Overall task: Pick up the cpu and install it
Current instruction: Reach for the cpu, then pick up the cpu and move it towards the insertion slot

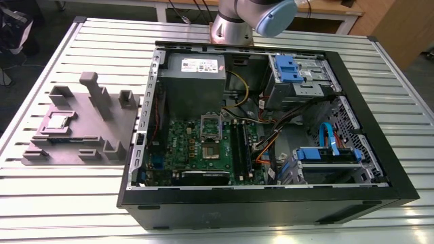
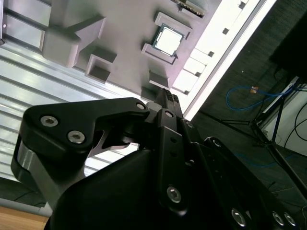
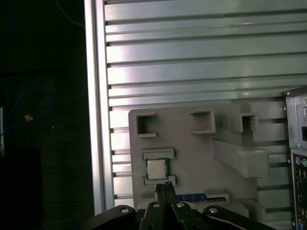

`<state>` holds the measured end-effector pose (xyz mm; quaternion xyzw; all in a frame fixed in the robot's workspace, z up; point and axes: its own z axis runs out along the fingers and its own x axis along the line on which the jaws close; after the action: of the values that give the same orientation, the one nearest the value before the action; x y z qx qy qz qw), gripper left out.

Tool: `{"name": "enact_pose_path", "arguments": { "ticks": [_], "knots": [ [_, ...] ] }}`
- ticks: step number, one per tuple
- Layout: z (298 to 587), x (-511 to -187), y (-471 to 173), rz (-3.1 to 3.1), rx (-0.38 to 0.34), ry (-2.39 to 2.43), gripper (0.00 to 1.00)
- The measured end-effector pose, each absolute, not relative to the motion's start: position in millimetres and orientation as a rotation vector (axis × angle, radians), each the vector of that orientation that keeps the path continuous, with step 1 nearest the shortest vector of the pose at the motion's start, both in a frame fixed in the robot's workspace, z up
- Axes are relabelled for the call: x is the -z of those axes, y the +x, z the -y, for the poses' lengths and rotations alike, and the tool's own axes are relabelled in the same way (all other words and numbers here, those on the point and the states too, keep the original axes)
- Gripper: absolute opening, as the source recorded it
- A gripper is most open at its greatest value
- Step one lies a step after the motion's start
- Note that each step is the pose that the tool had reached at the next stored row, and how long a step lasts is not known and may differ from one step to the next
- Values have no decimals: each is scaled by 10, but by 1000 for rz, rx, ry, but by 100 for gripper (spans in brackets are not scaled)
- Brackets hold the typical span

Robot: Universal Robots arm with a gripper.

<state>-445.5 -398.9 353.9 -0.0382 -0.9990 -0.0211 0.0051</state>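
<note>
Your jaws look closed, tips together, nothing in them. In the first wrist view they hang over the grey holder (image 3: pixel 192 158), tips near the cpu (image 3: pixel 156 169) but clear of it. The cpu lies flat in its holder pocket. Exterior view: the holder is on the desk (image 1: pixel 81 203) at 9 o'clock from the computer case (image 1: pixel 271 203), the exterior view's left. The board socket (image 1: pixel 210 150) reads empty. Pick not done, install not done.
</note>
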Motion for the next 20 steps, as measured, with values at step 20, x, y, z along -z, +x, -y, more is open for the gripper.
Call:
{"name": "enact_pose_path", "arguments": {
  "ticks": [20],
  "knots": [
    [3989, -3536, -4519, 3128, 67, -120, 10]
  ]
}}
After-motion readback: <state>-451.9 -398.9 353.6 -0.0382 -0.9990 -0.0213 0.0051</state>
